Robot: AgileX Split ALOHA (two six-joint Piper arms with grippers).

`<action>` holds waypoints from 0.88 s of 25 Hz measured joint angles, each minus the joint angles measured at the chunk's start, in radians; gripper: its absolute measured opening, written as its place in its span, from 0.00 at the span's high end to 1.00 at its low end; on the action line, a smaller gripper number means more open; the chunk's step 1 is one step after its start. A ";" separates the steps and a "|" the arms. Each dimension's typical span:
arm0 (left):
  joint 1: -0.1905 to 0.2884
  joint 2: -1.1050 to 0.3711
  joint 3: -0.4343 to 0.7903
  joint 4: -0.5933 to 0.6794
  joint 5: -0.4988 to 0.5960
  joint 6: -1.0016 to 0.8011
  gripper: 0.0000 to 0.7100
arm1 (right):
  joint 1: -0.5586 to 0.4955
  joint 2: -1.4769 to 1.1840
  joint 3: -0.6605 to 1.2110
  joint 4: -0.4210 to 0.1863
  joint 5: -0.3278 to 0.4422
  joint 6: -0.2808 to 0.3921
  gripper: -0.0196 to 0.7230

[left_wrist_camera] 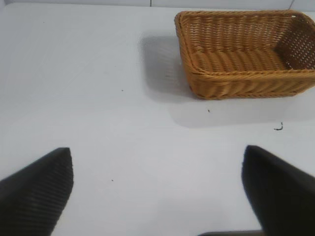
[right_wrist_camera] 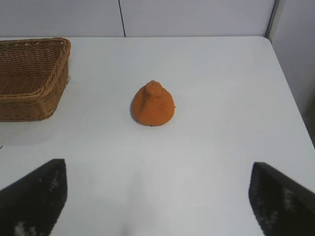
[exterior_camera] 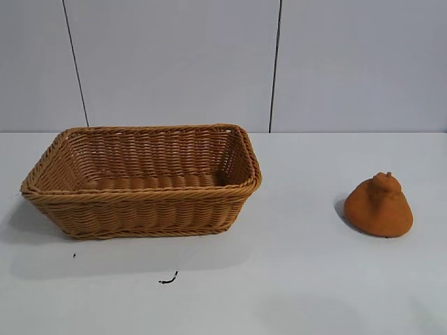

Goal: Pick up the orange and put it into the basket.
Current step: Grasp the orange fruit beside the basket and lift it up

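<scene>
White table (right_wrist_camera: 221, 98): orange (right_wrist_camera: 153, 104) beyond right claw (right_wrist_camera: 157, 196).

Basket (exterior_camera: 143, 209) tan-brown, woven wicker pattern. Orange (exterior_camera: 378, 206) matte brownish-orange. Table (exterior_camera: 293, 279) white, small black mark (exterior_camera: 168, 279). Tool fingers (right_wrist_camera: 34, 196) black.

A: The light is bright and even, coming from overhead; the white table (exterior_camera: 293, 279) shows no hard glare.

B: Shadows are soft. A broad grey one spreads from the basket (exterior_camera: 143, 181) toward its left and near side, and the orange (exterior_camera: 378, 206) casts only a thin dark rim on its left.

A: In both wrist views the fingertips (left_wrist_camera: 37, 189) of the left gripper and the fingertips (right_wrist_camera: 34, 196) of the right gripper are dark, close to the lens and out of focus, their edges smeared.

B: The exterior view is the sharpest; the basket weave reads clearly. The left wrist view looks slightly hazy.
</scene>
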 joint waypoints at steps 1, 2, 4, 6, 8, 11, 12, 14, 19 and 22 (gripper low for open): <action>0.000 0.000 0.000 0.000 0.000 0.000 0.06 | 0.000 0.071 -0.036 0.001 0.000 0.002 0.04; 0.000 0.000 0.000 0.000 0.000 0.000 0.06 | 0.000 0.131 -0.068 0.009 0.001 0.003 0.04; 0.000 0.000 0.000 0.000 0.000 0.000 0.06 | 0.000 0.273 -0.151 0.009 0.003 0.010 0.04; 0.000 0.000 0.000 0.000 0.000 0.000 0.06 | 0.000 0.415 -0.229 0.014 0.003 0.012 0.04; 0.000 0.000 0.000 0.000 0.000 0.000 0.06 | 0.000 0.541 -0.312 0.018 0.004 0.013 0.04; 0.000 0.000 0.000 0.000 0.000 0.000 0.06 | 0.000 0.672 -0.386 0.022 0.004 0.013 0.04; 0.000 0.000 0.000 0.000 0.000 0.000 0.06 | 0.000 0.795 -0.463 0.025 0.004 0.014 0.04; 0.000 0.000 0.000 0.000 0.000 0.000 0.06 | 0.000 0.913 -0.533 0.025 0.007 0.014 0.04; 0.000 0.000 0.000 0.000 0.000 0.000 0.06 | 0.000 1.201 -0.697 0.029 0.036 0.014 0.04; 0.000 0.000 0.000 0.000 0.000 0.000 0.06 | 0.000 1.354 -0.760 0.046 0.047 0.014 0.04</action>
